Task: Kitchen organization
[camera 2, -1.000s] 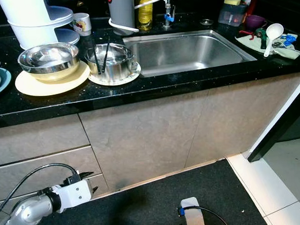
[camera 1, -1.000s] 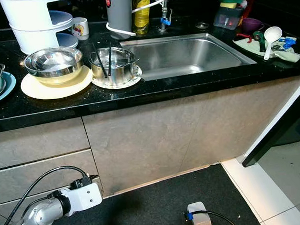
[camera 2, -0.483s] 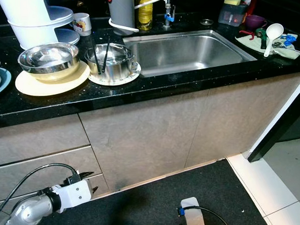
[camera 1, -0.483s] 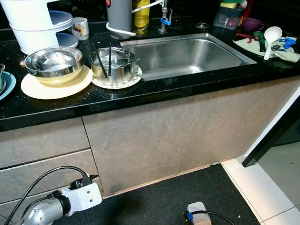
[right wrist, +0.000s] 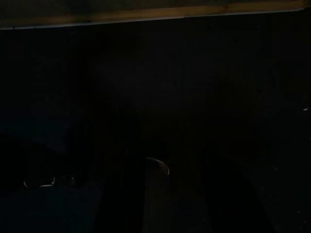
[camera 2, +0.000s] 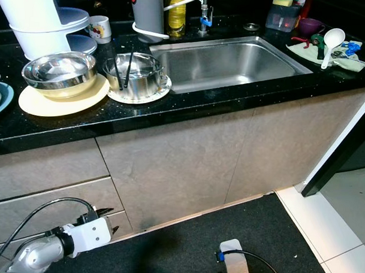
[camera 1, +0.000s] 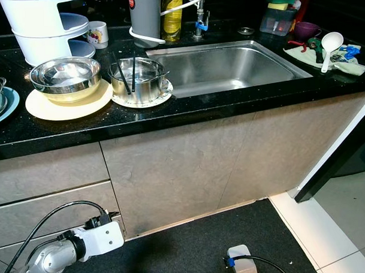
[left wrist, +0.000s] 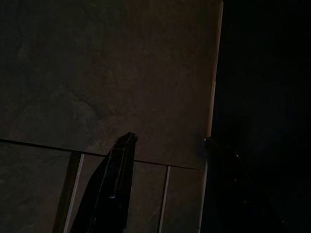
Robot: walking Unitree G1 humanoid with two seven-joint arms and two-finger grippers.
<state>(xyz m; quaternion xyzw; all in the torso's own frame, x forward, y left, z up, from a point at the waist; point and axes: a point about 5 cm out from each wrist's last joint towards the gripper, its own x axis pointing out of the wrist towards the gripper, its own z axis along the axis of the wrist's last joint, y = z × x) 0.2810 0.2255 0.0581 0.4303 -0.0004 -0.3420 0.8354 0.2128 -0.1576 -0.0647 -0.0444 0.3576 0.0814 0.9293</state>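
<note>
Nothing has shifted since the earlier pictures: the dishes sit as they did, and the left arm hangs low in front of the drawers as before.

On the black counter (camera 1: 187, 109), left of the sink (camera 1: 228, 66), a steel bowl (camera 1: 65, 76) rests on a cream plate (camera 1: 67, 104), and just beside it a steel pot (camera 1: 137, 77) with black chopsticks (camera 1: 127, 72) inside stands on a white plate (camera 1: 146, 99). At the counter's left edge a blue plate (camera 1: 7, 105) is cut off by the frame. At the far right corner a white ladle (camera 1: 329, 47) lies on a cloth among small items I cannot identify. The sink basin looks bare.

By my judgement the organising has hardly begun: the dishes stand untouched and neither arm is near them.

The left gripper (left wrist: 167, 145) points at the cabinet front, its two black fingers set apart with nothing between them. The right wrist view is almost black; whether the right gripper (right wrist: 155, 167) is parted or closed, I cannot tell. The back row of the counter, with a white container (camera 1: 41, 27) and a mug (camera 1: 97, 33), is partly cropped.
</note>
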